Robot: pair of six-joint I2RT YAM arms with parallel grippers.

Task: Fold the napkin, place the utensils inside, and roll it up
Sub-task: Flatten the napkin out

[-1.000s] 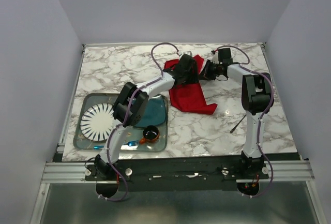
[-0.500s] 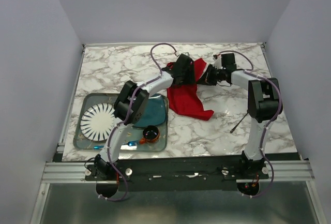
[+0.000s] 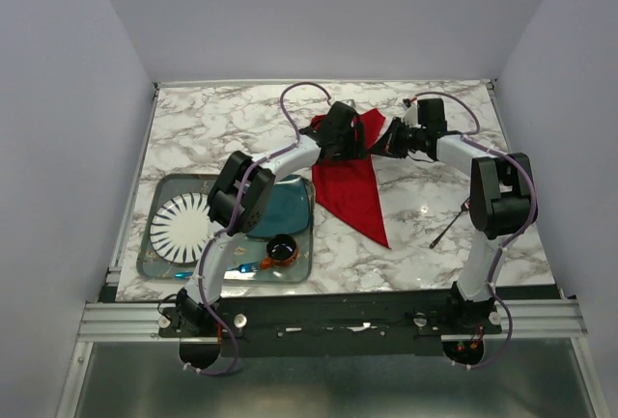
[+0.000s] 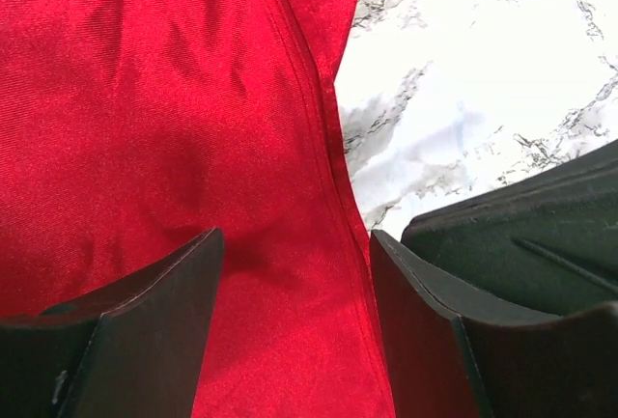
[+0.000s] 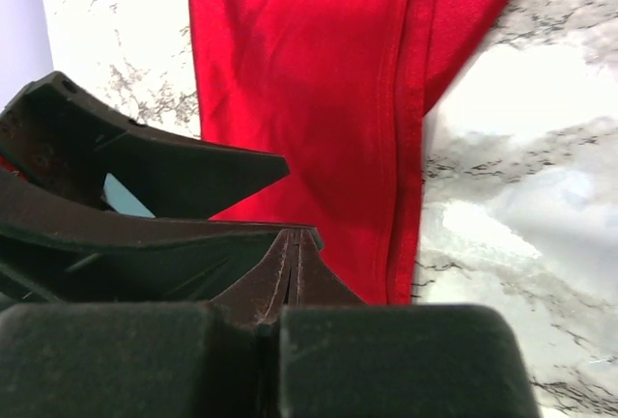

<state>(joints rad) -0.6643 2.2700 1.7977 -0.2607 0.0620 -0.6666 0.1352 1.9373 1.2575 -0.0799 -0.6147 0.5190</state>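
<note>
The red napkin [image 3: 359, 186] stretches in a long triangle from between the two grippers down to a point toward the table's near edge. My left gripper [image 3: 340, 136] hovers open right over its upper part. In the left wrist view the cloth [image 4: 145, 128] and its hem pass between the spread fingers [image 4: 154, 331] of that gripper [image 4: 294, 244]. My right gripper [image 3: 390, 138] is shut at the napkin's top right corner, its closed tips [image 5: 297, 236] above the red cloth [image 5: 319, 80]. The fork [image 3: 445, 230] lies on the marble beside the right arm.
A glass tray [image 3: 154, 265] at the left holds a striped white plate [image 3: 182, 225], a teal plate [image 3: 288, 208], a small dark cup [image 3: 282, 246] and a blue plastic utensil [image 3: 246, 266]. White walls close in the marble table [image 3: 212, 124].
The right gripper rose and stayed fully closed; the napkin went from a crumpled patch to a drawn-out triangle whose tip moved toward the near edge. The left gripper shifted slightly, still open.
</note>
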